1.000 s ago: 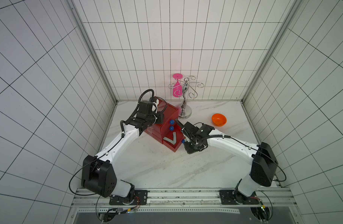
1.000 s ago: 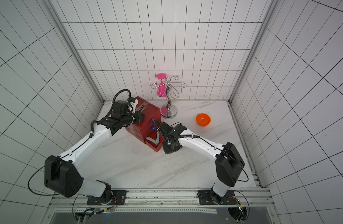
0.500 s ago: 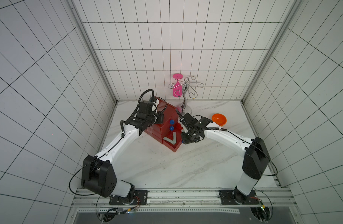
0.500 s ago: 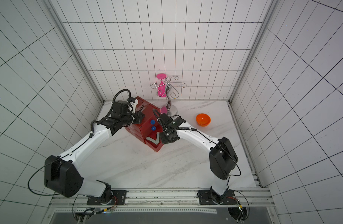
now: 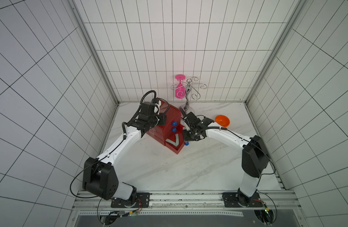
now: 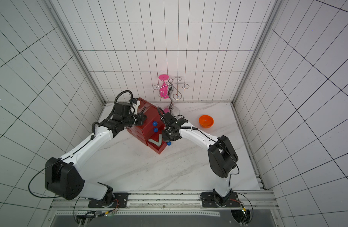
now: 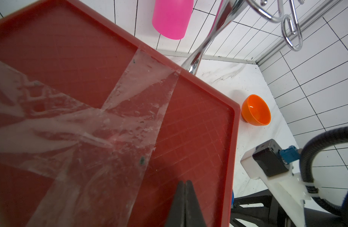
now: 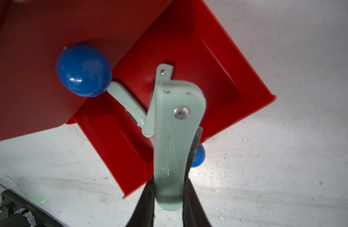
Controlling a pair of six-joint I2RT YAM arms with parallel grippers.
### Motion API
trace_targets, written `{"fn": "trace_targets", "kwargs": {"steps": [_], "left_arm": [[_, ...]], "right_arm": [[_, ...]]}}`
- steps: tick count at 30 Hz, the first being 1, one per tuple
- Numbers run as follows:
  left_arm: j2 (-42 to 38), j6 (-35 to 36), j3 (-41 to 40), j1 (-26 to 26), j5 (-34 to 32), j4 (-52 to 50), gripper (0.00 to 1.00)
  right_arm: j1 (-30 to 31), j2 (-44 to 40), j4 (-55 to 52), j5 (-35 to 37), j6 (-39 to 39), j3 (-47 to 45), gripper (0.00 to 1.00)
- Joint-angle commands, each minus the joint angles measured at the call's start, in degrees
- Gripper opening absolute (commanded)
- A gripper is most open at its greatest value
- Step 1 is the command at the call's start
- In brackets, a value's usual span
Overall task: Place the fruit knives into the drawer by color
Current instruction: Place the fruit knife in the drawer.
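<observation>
**A:** Which step was in hand?

**B:** The drop. The right pincer (image 8: 168, 189) gripped a mint green knife (image 8: 177, 121) by 1 end, above the open bottom drawer (image 8: 234, 68). 2 mint knives (image 8: 128, 102) lay beyond its tips.

**A:** Its long axis?

**B:** In line with the fingers, free end pointing away from them. The next move, I judged, was to lower and release. The left pincer (image 7: 184, 189) was closed and empty over the chest top (image 7: 198, 118).

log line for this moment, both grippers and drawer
left gripper: shut over chest top | right gripper: shut on mint knife at open bottom drawer | inside: two mint knives
</observation>
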Motion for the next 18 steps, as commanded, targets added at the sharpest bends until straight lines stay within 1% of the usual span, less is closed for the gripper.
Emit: {"fn": "trace_targets", "kwargs": {"steps": [1, 18], "left_arm": [[4.2, 0.3, -4.2, 1.3, -4.2, -16.5, 0.00], [4.2, 0.3, -4.2, 1.6, -3.8, -16.5, 0.00]], "right_arm": [[-0.6, 1.6, 1.4, -1.0, 1.3, 7.0, 0.16], [-1.1, 5.5, 4.2, -2.5, 2.6, 8.5, 0.16]]}}
